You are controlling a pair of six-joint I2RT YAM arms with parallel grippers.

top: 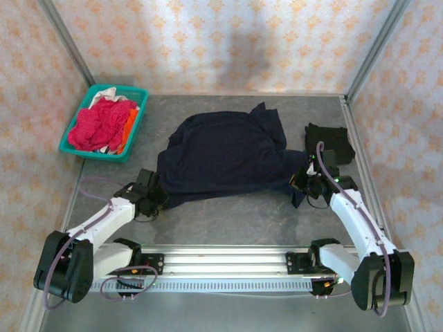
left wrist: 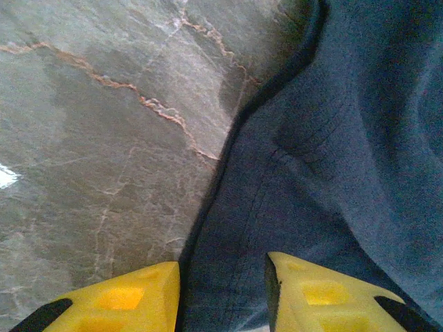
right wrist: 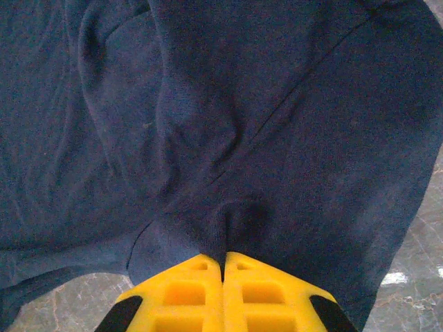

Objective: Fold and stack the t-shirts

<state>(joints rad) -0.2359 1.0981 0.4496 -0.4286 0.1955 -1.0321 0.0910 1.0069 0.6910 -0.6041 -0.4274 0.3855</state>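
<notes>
Navy t-shirt lies spread mid-table. My right pincer is pressed together, pinching its right edge. My left pincer is partly spread, straddling the left edge. Black t-shirt sits just beyond my right arm, teal basket far left.

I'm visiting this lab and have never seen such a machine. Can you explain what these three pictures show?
Two robot arms are bolted at a table's near edge, seen from above in the top picture. The other two pictures come from a camera on each wrist; the yellow parts are fingers. A navy t-shirt lies spread mid-table, a black t-shirt to its right, and a teal basket holds magenta-red cloth. The right gripper is shut on the navy t-shirt's edge; the left gripper stands open astride its edge.
</notes>
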